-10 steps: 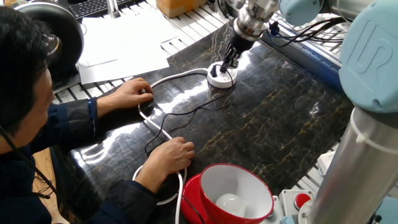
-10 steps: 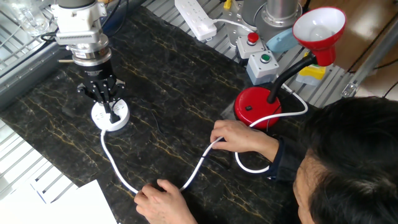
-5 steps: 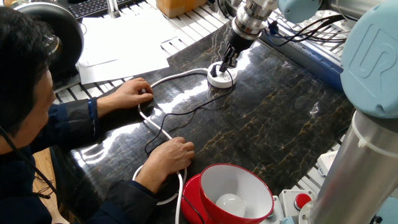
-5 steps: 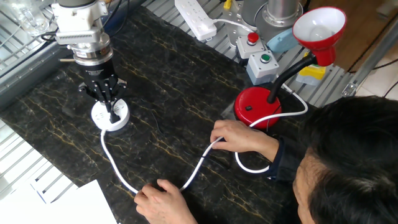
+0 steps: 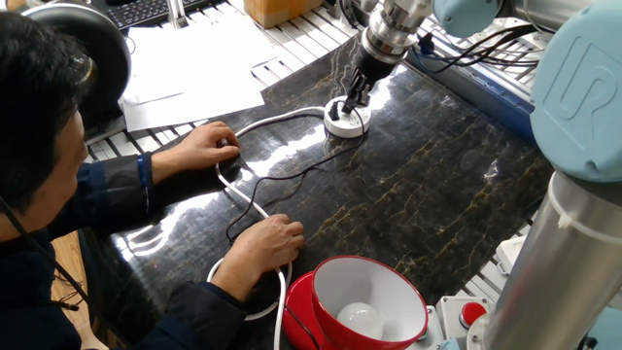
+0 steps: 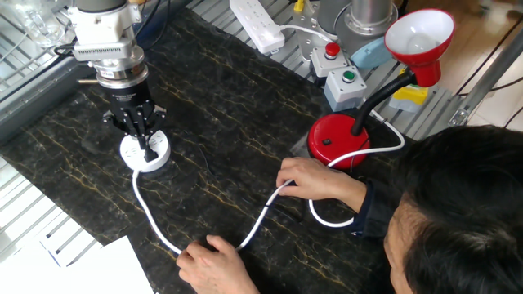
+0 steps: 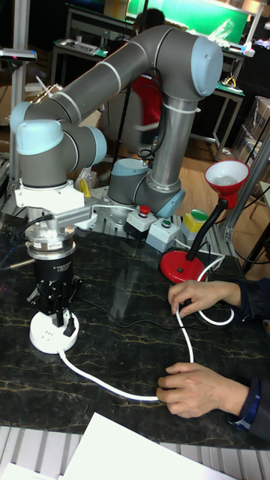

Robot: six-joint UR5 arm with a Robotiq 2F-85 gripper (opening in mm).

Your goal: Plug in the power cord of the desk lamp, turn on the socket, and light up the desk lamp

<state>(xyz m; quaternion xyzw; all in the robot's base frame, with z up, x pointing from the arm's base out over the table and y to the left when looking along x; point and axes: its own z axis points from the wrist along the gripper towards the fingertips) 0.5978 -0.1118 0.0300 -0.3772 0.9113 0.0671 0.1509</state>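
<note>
1. One gripper [image 6: 146, 144], mine, upper left of the other fixed view, pointing straight down over the socket [image 6: 145, 153]. Fingers closed beside the small black plug of the power cord [image 7: 112, 319], plug touching the socket top.
2. One socket, white round puck, left of centre in the tall view. Whether the plug pins are fully seated: cannot tell, my fingers hide the holes.
3. One desk lamp [image 6: 372, 98], red, right of centre; bulb looks unlit.
4. One thick white cable [image 6: 163, 233] from the socket; two hands of a person [image 6: 315, 180] rest on it.
5. One long power strip [image 6: 256, 21], top edge.
6. Two button boxes [image 6: 335, 67], beside the lamp base.
</note>
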